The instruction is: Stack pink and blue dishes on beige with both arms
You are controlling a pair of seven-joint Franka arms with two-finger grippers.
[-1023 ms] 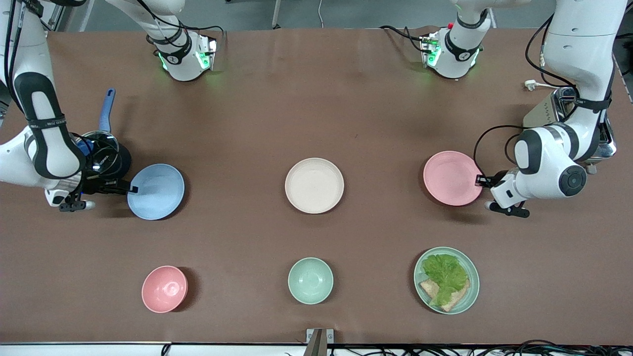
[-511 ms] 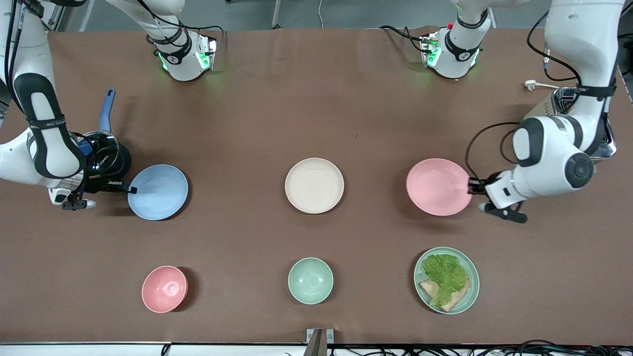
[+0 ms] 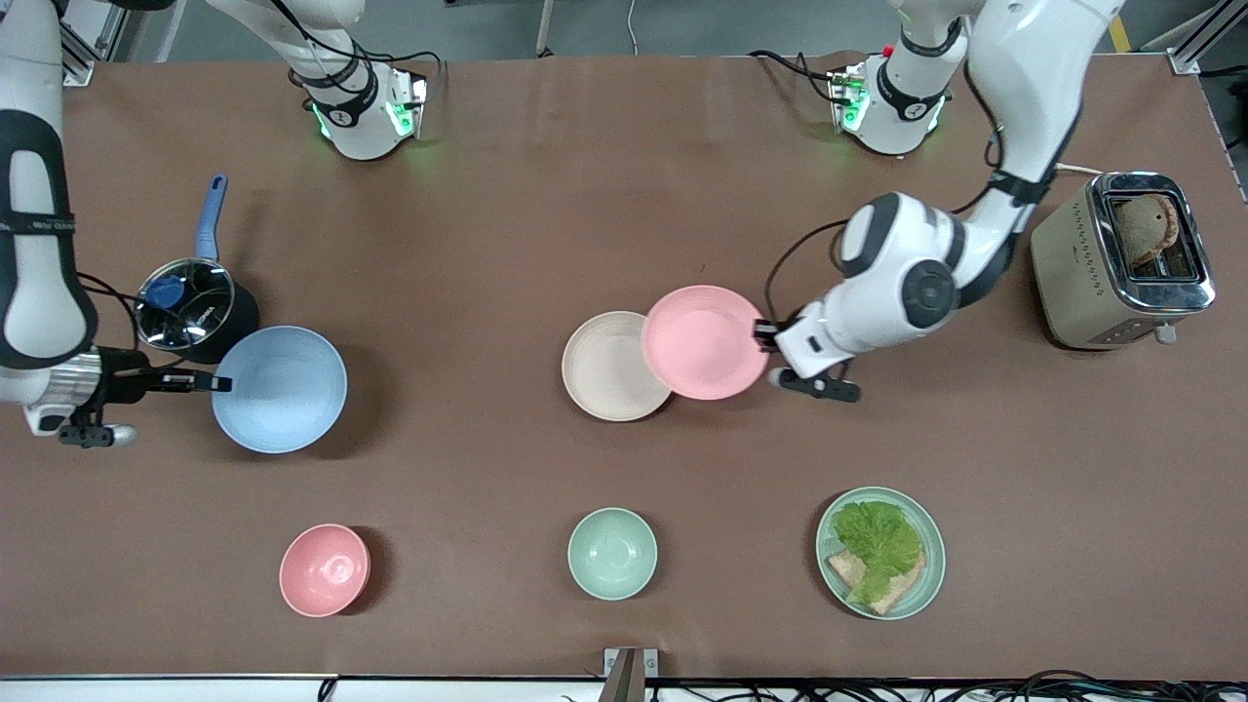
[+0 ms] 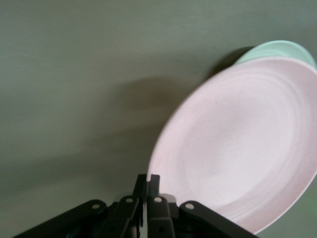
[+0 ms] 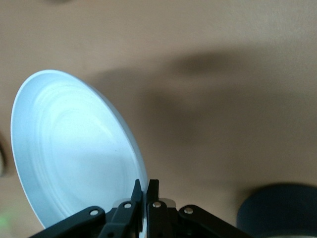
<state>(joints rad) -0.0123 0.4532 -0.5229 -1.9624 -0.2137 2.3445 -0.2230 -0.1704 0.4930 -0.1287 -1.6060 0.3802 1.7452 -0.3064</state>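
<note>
I've swung the pink plate (image 3: 704, 341) over the beige plate (image 3: 610, 367) — left gripper (image 3: 762, 333) pinching its rim, right gripper (image 3: 216, 383) lifting the blue plate (image 3: 281, 388) likewise — light, stiff, probably slippery.

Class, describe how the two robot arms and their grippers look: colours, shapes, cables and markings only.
Both arms are glossy white rounded segments with black joint bands and loose black cables. The left gripper and right gripper are small, black and two-fingered. Green lights glow at both bases.

Beige plate (image 3: 603, 368) partly hidden under the held pink plate (image 3: 704, 341).
</note>
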